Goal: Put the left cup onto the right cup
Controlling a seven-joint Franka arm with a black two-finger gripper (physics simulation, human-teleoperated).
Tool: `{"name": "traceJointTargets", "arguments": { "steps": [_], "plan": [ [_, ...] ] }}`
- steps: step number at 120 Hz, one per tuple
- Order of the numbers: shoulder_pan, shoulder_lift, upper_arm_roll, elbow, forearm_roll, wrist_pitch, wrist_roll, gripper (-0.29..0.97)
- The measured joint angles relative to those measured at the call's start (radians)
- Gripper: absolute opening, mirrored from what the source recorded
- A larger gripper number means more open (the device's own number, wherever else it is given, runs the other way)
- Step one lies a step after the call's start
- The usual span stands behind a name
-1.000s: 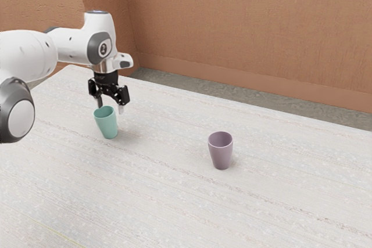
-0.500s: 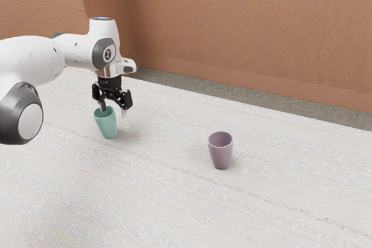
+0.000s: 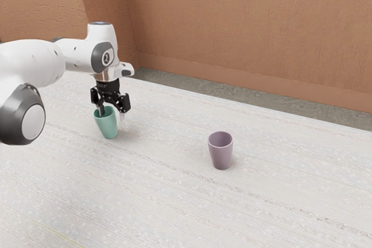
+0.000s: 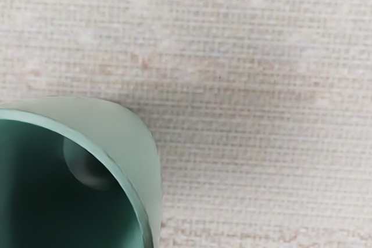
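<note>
My gripper (image 3: 112,117) hangs spread over the green cup (image 3: 106,126) — upright, at six o'clock beneath me, its wall seemingly between my fingers. The purple cup (image 3: 220,149) stands well apart — four o'clock across the table (image 3: 174,207).

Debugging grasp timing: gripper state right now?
Gripper: open, holding nothing. One finger is inside the green cup and the other outside its wall, not yet clamped.
</note>
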Motion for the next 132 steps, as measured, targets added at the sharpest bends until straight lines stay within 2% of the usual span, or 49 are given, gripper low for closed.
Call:
{"name": "traceJointTargets", "arguments": {
  "steps": [89, 132],
  "plan": [
    [0.006, 0.036, -0.003, 0.032, 0.000, 0.002, 0.001, 0.42],
    [0.012, 0.038, -0.003, 0.032, 0.000, 0.002, 0.001, 0.36]
  ]
}}
